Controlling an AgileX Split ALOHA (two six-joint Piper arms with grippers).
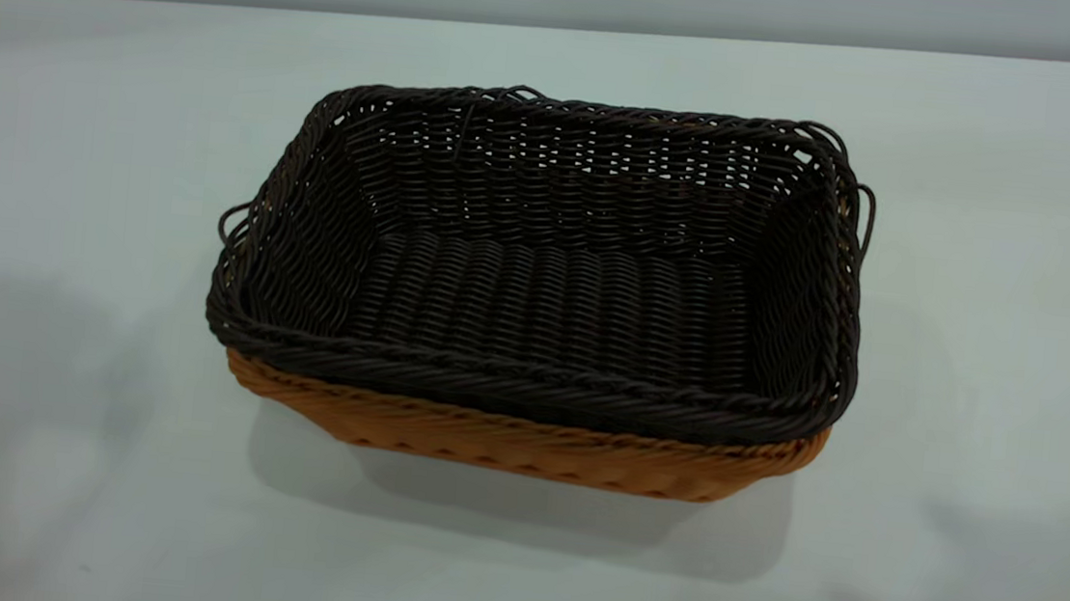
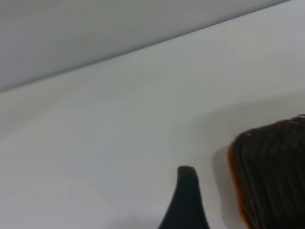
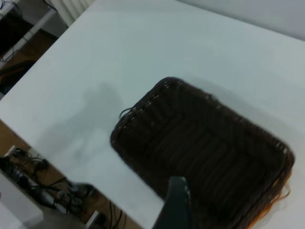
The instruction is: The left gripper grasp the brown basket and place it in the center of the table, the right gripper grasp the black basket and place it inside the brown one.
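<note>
The black basket sits nested inside the brown basket in the middle of the table. Only the brown basket's orange-tan front wall and rim show beneath it. Neither gripper shows in the exterior view. In the left wrist view my left gripper is off to the side of the baskets, above bare table, open and empty; one of its fingers shows alone. In the right wrist view my right gripper hovers high above the black basket, open and empty; one finger shows.
The table's far edge meets a grey wall. In the right wrist view the table's edge drops off to a floor with cables and table legs.
</note>
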